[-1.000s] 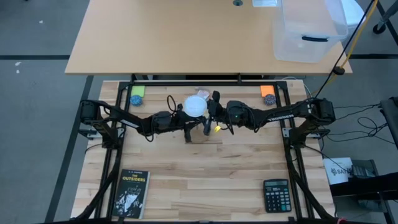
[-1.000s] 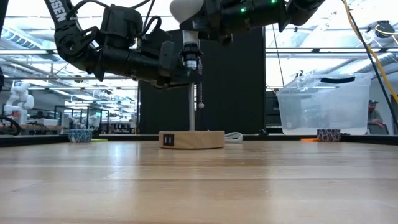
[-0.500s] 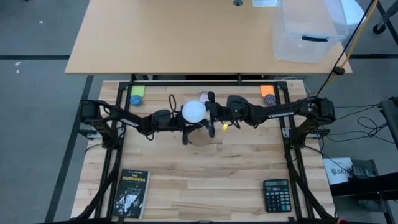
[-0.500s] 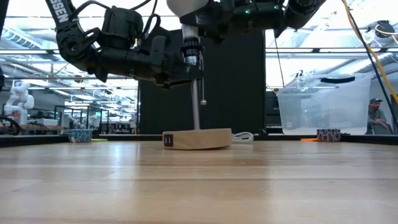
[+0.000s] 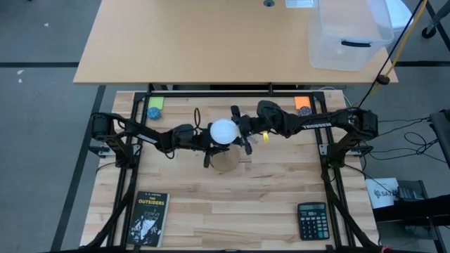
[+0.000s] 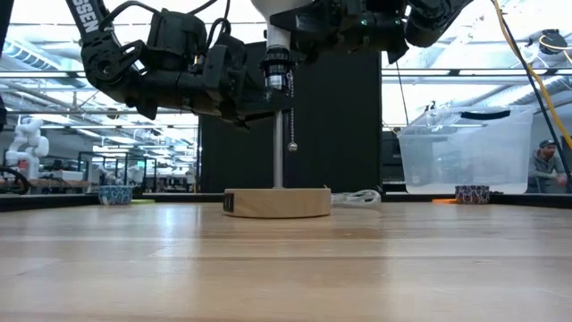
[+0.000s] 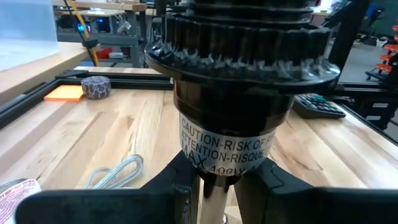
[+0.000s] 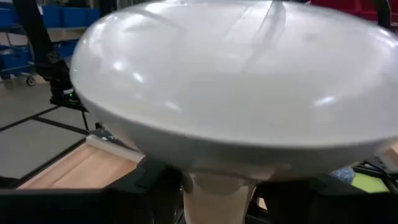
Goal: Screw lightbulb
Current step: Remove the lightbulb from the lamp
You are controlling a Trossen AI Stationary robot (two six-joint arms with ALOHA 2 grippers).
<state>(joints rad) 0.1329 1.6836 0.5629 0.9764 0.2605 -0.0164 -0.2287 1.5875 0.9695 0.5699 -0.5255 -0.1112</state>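
The white lightbulb [image 5: 223,131] stands globe-up on top of a lamp stand. The stand has a round wooden base [image 6: 277,202], a thin metal pole [image 6: 279,148] and a black socket [image 6: 277,67] with a pull chain. The bulb's narrow lower end goes down into the socket. My left gripper [image 5: 208,143] comes from the left and is shut on the stand just under the socket. My right gripper [image 5: 240,133] comes from the right and is opening around the bulb [image 8: 236,81] under its globe. My left gripper pinches the stand's pole [image 7: 210,196] right beneath the black socket [image 7: 230,112], one finger on each side. The fingers come level from the table's left, across the pole. The stand is upright with its wooden base on the table. My right gripper is opening around the bulb's pale neck [image 8: 217,186] just below the globe, between its two fingers. The fingers come level from the table's right. The bulb stands upright, globe up, with its lower end in the socket.
A book [image 5: 148,218] lies at the near left and a calculator [image 5: 311,220] at the near right. Green [image 5: 155,102] and orange [image 5: 302,102] pads with small objects lie at the far corners. A white cord [image 7: 115,174] lies by the base. A clear bin [image 5: 349,35] stands on the table behind.
My right gripper has swung level around the bulb. Both grippers, the bulb and the stand have shifted a little toward the table's near edge. The wooden base has slid nearer and turned slightly.
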